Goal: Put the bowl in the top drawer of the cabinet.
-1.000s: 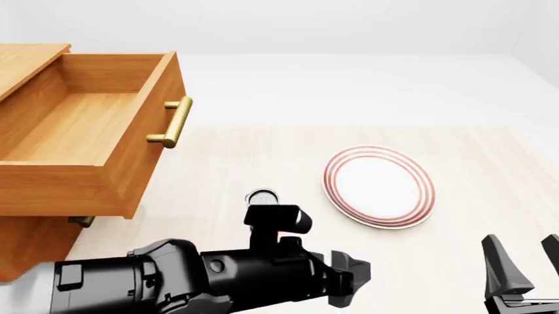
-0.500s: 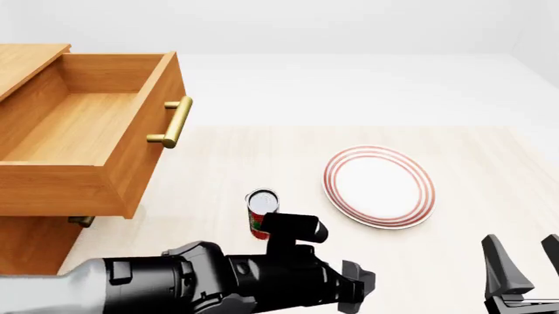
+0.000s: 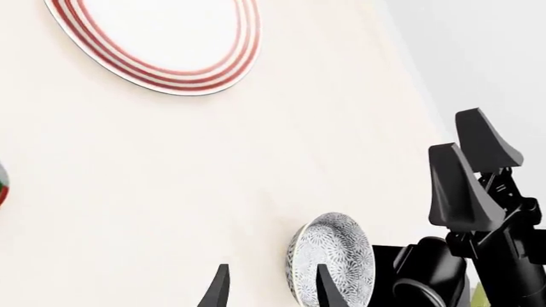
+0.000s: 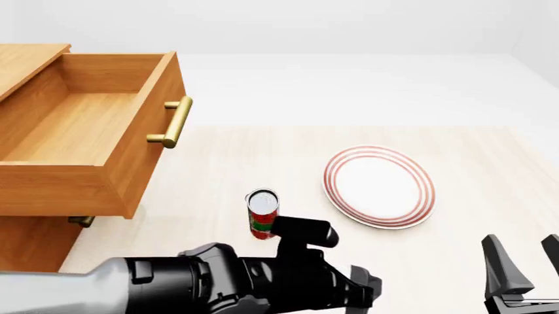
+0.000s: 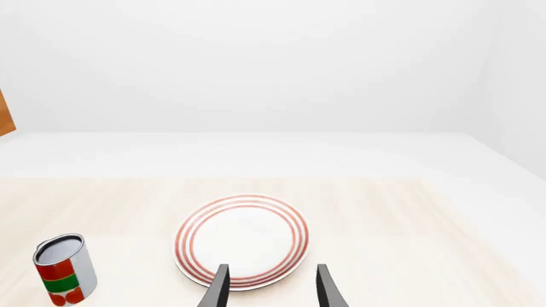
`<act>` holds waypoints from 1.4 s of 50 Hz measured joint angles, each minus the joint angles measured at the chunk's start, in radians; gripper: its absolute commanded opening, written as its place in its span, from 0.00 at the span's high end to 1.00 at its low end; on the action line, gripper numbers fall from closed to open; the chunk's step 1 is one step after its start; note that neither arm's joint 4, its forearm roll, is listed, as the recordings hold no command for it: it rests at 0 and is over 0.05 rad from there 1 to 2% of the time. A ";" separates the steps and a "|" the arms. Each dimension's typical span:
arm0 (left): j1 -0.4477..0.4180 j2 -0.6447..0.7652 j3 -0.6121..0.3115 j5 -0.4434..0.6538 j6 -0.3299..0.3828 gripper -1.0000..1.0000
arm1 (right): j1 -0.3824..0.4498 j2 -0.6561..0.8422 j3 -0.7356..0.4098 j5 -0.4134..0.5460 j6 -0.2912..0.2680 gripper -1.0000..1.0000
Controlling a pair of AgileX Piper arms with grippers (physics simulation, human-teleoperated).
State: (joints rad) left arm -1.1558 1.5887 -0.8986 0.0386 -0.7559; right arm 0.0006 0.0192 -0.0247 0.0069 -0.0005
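Note:
The bowl point(image 3: 334, 256), white with a dark lacy speckle, shows only in the left wrist view, just beyond my left gripper point(image 3: 271, 291). That gripper is open, and one of its fingers point(image 3: 328, 289) crosses in front of the bowl; I cannot tell if they touch. In the front view my left arm point(image 4: 235, 284) fills the bottom edge and the bowl is out of sight. The cabinet point(image 4: 26, 59) stands at the far left with its top drawer point(image 4: 78, 131) pulled out and empty. My right gripper point(image 4: 527, 268) stands open at the bottom right, holding nothing.
A flat white plate with red rings point(image 4: 380, 186) lies right of centre. A red and green can point(image 4: 262, 212) stands upright between the plate and the cabinet, just beyond my left arm. The lower drawer's brass handle point(image 4: 80, 221) peeks out under the top drawer.
My left arm has slid rightward and toward the bottom of the front view, uncovering the can behind it. The right gripper, plate and drawer have not moved.

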 measured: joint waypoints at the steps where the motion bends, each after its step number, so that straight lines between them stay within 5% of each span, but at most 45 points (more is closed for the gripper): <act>1: -0.001 0.002 -0.001 0.000 0.000 0.00 | 0.000 0.000 0.000 0.000 0.000 0.00; 70: -0.083 0.134 -0.043 -0.057 -0.044 0.00 | 0.000 0.000 0.000 0.000 0.000 0.00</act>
State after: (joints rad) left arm -1.2389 1.7229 -0.9414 -0.0188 -0.7999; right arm 0.0007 0.0192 -0.0247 0.0069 -0.0006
